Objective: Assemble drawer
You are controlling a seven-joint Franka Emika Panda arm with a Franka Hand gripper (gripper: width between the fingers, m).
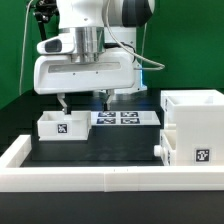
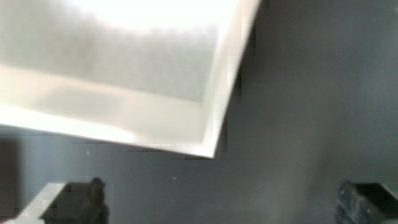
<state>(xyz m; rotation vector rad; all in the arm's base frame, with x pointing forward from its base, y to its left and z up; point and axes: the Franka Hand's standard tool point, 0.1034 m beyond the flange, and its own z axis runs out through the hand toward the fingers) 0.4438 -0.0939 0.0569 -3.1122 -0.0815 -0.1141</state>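
The large white hollow shell [image 1: 196, 122] of the drawer stands at the exterior view's right, a tag on its front. A small white part [image 1: 161, 147] sticks out at its lower left; I cannot tell if it is a tray. A small shallow white tray [image 1: 62, 126] with a tag lies at the left on the black mat. My gripper [image 1: 84, 102] hangs just above and in front of this tray, open and empty. In the wrist view the gripper [image 2: 224, 203] has its fingers [image 2: 79, 202] wide apart over dark mat, with the tray's corner [image 2: 125, 70] beyond them.
The marker board [image 1: 120, 118] lies flat behind the gripper, between tray and shell. A long low white border wall [image 1: 60, 178] runs along the front and up the left side. A green wall backs the scene.
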